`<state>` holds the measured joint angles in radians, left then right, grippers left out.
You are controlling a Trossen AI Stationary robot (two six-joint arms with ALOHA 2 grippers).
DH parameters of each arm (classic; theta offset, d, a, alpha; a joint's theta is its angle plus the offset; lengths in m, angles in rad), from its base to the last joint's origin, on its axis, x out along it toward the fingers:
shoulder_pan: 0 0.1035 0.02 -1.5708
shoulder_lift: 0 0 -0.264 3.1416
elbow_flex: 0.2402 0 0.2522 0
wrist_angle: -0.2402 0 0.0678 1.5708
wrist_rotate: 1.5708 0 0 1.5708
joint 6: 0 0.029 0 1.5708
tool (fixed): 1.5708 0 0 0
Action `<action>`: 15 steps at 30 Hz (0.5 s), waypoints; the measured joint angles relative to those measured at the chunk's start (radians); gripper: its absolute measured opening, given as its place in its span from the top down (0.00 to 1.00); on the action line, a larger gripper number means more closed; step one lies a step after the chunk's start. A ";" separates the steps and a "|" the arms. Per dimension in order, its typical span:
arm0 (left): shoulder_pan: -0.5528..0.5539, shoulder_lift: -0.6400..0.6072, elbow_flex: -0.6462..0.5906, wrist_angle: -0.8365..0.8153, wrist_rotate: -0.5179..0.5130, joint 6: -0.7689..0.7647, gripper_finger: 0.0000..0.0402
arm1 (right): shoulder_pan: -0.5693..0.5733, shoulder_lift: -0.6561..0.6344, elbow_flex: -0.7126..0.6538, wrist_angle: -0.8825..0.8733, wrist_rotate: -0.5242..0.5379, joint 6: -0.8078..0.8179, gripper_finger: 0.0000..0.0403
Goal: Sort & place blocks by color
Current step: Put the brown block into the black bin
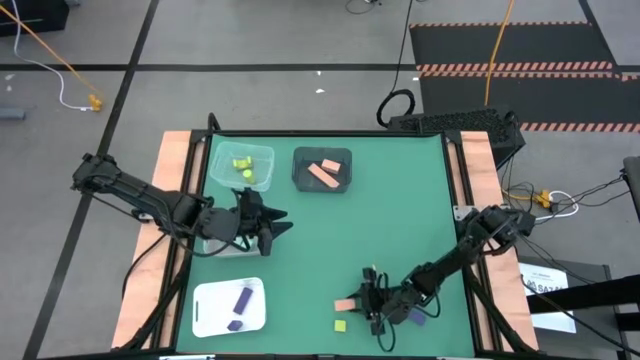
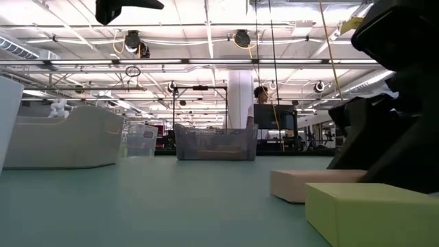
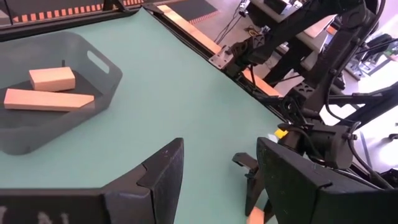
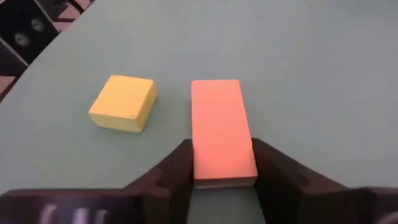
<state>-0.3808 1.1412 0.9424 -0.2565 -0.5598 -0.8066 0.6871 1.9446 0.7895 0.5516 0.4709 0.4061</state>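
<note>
Salmon-orange bar [image 4: 222, 130] sits on bench [image 1: 400, 220] between right pincer [image 1: 368, 303] fingers, not yet clamped; grasp step. Next: close, lift, carry to dark bin [image 1: 322, 170]. Left pincer [image 1: 275, 226] apart, waiting.

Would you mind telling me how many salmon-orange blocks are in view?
3: two salmon-orange blocks in the dark bin, one salmon-orange bar between the right gripper fingers.
</note>
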 joint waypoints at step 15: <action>0.001 0.000 0.000 0.005 0.000 0.022 0.50 | -0.104 -0.137 -0.004 -0.152 0.006 -0.093 0.72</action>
<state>-0.3801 1.1408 0.9424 -0.2514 -0.5598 -0.7845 0.5832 1.8074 0.7853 0.3995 0.4768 0.3130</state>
